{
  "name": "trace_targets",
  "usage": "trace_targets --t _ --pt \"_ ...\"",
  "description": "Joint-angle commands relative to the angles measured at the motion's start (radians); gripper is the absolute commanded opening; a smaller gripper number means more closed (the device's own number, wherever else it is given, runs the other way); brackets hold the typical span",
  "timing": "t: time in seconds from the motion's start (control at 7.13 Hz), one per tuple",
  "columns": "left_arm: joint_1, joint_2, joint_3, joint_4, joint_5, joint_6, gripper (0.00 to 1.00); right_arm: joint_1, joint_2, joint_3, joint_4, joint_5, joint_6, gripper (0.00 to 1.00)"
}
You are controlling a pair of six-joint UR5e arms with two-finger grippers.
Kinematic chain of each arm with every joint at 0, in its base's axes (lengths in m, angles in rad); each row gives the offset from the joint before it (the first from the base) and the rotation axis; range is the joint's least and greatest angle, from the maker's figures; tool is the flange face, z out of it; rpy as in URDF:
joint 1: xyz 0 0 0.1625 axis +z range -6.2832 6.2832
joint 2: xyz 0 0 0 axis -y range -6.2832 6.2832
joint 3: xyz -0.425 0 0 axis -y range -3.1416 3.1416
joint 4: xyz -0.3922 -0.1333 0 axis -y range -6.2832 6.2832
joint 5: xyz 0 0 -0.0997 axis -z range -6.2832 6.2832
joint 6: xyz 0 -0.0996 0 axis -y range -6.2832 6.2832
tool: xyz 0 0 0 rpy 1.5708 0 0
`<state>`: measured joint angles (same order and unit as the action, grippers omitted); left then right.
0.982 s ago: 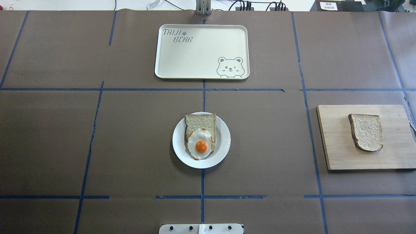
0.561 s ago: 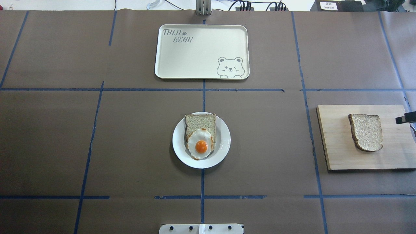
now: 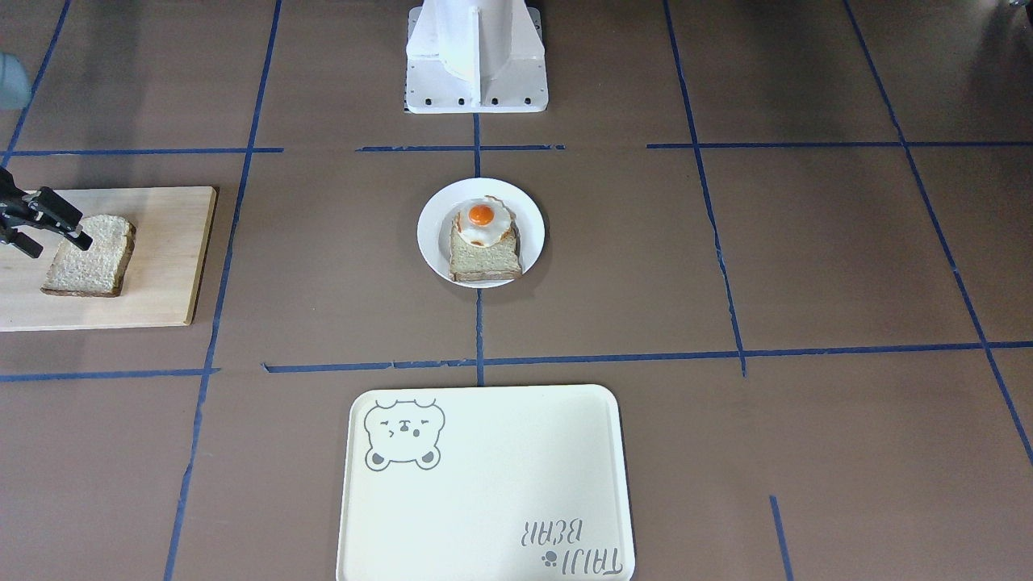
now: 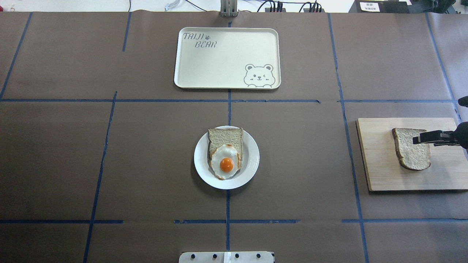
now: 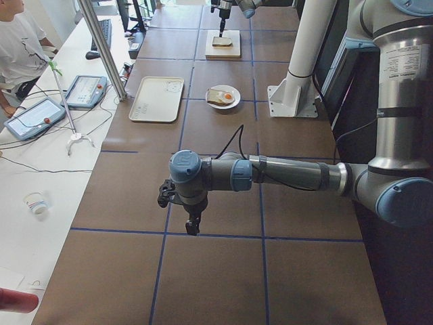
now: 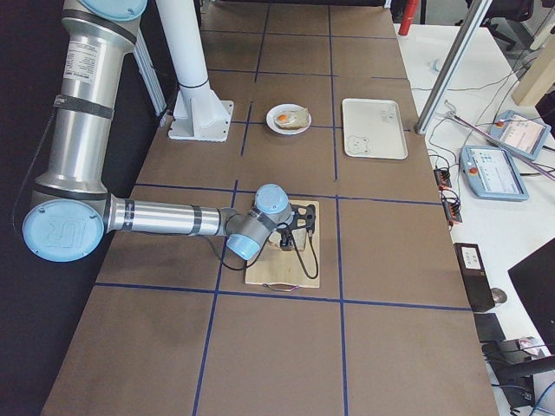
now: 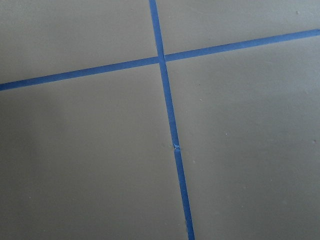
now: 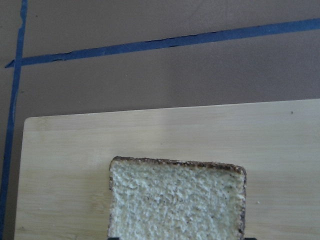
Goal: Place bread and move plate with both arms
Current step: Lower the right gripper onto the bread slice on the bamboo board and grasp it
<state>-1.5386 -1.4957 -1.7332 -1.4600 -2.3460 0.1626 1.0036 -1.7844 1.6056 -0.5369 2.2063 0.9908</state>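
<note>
The bread [image 4: 411,153] is a speckled slice with a dark crust, lying flat on a wooden board [image 4: 380,175] at the table's right; it also shows in the front view [image 3: 97,266] and the right wrist view [image 8: 175,200]. My right gripper [image 4: 420,140] comes in from the right edge and hovers over the slice's right part; in the front view [image 3: 63,248] its fingers stand apart, empty. The white plate [image 4: 252,157] sits mid-table. My left gripper [image 5: 193,227] shows only in the exterior left view, over bare table; it is open and empty.
A paler toast slice [image 4: 226,137] and a fried egg [image 4: 226,163] lie on the plate. A cream bear tray [image 4: 226,57] lies at the far middle. The white robot base [image 3: 476,56] stands at the near edge. An operator [image 5: 17,47] sits beside the table.
My right gripper came into the overhead view from the right edge and moved left until it is over the bread's right side. Bread, plate and tray have not moved.
</note>
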Motion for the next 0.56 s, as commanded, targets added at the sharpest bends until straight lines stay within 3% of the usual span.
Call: trace_targets --t 0.0,0.28,0.42 --pt "0.0 0.0 0.001 0.001 0.001 0.0 1.0 0.0 -0.006 -0.022 0.008 0.001 0.0 0.84" --pt "0.0 0.0 0.001 0.0 0.001 0.002 1.0 -0.003 0.003 -0.119 0.102 0.001 0.0 0.79" --pt "0.0 0.0 0.001 0.0 0.001 0.0 1.0 -0.003 0.016 -0.118 0.106 0.006 0.011 0.69"
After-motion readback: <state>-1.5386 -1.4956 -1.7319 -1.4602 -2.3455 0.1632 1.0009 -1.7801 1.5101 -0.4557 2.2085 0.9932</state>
